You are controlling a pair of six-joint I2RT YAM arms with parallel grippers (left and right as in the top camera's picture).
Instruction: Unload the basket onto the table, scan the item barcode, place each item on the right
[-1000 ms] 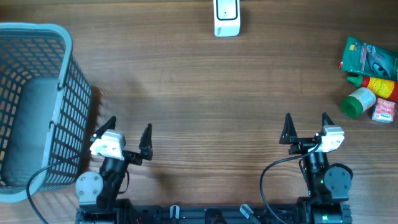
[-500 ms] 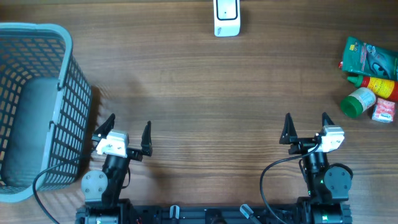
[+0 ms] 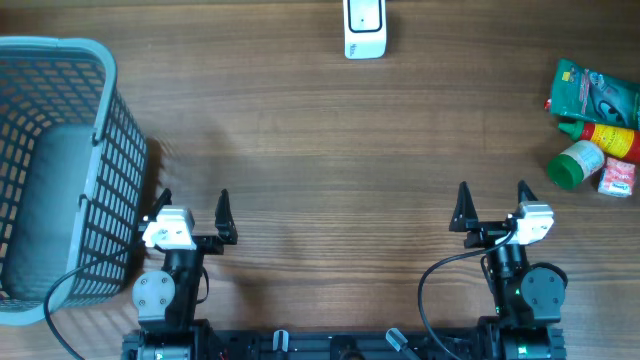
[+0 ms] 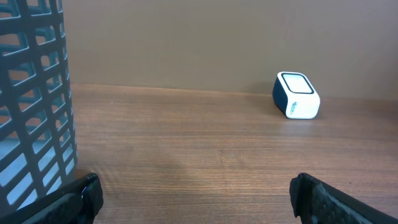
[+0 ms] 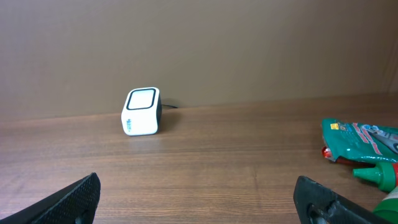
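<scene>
The left gripper [image 3: 193,197] and right gripper [image 3: 492,190] stood wide open, empty. The white box-shaped scanner [image 3: 364,30] was cut off at the overhead view's top edge.

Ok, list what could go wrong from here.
The green pouch, red-and-yellow bottle, green-capped container and pink box lie bunched together; the open right gripper may nudge neighbours or pinch two.
The open left gripper sits close to the basket and could catch its mesh.
No barcode shows on any item, so it may face away from the scanner.
</scene>
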